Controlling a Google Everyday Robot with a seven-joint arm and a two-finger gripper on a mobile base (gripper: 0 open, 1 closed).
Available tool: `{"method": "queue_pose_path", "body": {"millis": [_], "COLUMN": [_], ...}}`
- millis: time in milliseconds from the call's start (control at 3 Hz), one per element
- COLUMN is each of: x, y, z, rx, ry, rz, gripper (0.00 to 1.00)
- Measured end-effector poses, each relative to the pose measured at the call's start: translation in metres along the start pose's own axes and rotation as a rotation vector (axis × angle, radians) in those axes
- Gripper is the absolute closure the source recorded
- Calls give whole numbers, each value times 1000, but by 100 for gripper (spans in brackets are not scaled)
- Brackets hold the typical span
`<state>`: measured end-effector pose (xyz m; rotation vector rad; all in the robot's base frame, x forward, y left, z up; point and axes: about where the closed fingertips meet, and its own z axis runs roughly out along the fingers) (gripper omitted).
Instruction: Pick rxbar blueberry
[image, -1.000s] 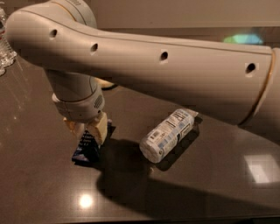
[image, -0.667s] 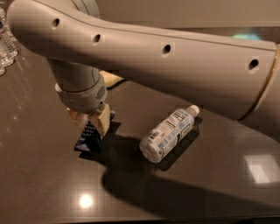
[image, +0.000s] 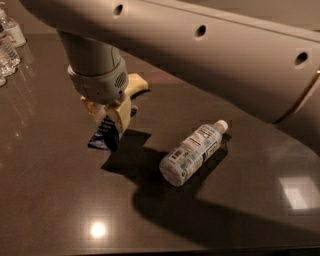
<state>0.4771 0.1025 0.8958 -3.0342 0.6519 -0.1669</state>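
The rxbar blueberry (image: 104, 134) is a dark navy wrapper with white text. It hangs tilted between my gripper's (image: 108, 125) pale fingers (image: 120, 117), and its lower end shows below them. The gripper is shut on the bar at the left centre of the camera view. The bar's shadow falls to the right on the dark table (image: 60, 200), so it looks lifted off the surface. My large beige arm crosses the top of the view.
A clear labelled water bottle (image: 192, 152) lies on its side to the right of the gripper. A pale yellow sponge (image: 136, 83) sits just behind the gripper. Several clear bottles (image: 7, 42) stand at the far left edge.
The gripper has risen and moved slightly right and back with the bar in it. The bar has come up off the table. The water bottle has not moved.
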Motion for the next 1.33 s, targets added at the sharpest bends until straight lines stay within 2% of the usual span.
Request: {"method": "queue_pose_path", "body": {"millis": [667, 1333], "x": [22, 25], "y": [-12, -29], "z": [-43, -46], "rx": [56, 126], "ry": [-8, 4], "rz": [53, 54], "gripper": [100, 100]}}
